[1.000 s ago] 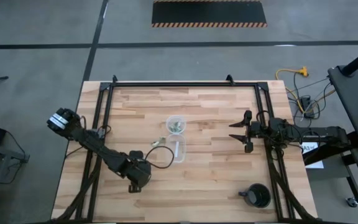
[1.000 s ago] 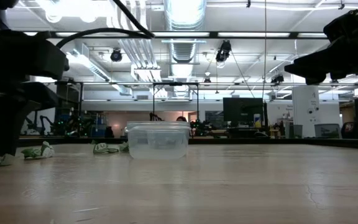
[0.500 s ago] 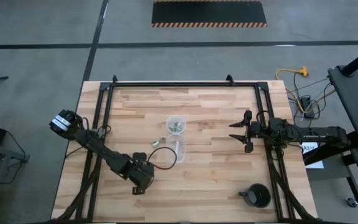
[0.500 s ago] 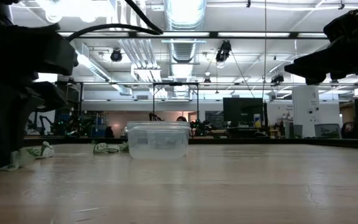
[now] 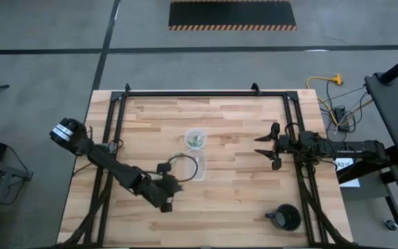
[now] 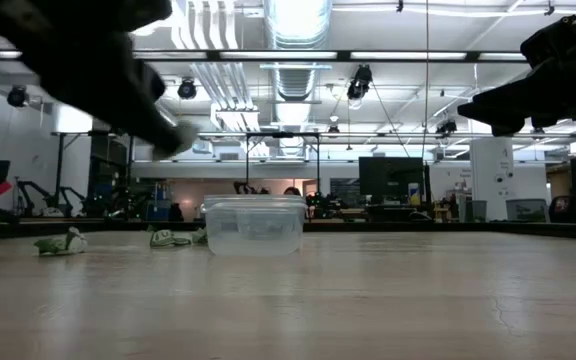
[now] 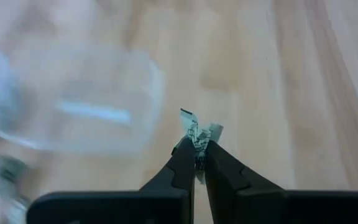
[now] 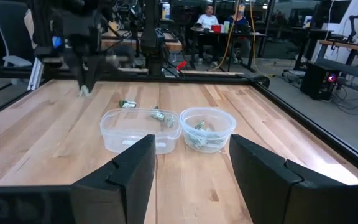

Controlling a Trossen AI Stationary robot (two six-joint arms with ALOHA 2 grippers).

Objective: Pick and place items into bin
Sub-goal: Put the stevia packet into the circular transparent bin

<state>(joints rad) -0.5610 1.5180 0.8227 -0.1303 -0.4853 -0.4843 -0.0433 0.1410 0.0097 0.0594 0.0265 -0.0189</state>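
I have the left gripper [image 7: 196, 155] clamped on one green-and-whitish item [image 7: 197, 130], lifted off the table near the clear rectangular container [image 5: 197, 167], with the round bin [image 5: 195, 138] just beyond that container and nearer this arm than the right gripper [image 5: 267, 146], which waits open.

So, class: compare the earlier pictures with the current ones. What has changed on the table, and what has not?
The left gripper closed on a small green-and-white bit near the table's front left, lifted it and swung toward the containers. The right gripper stayed open at the right side. The round cup, rectangular tub and black cup did not move.
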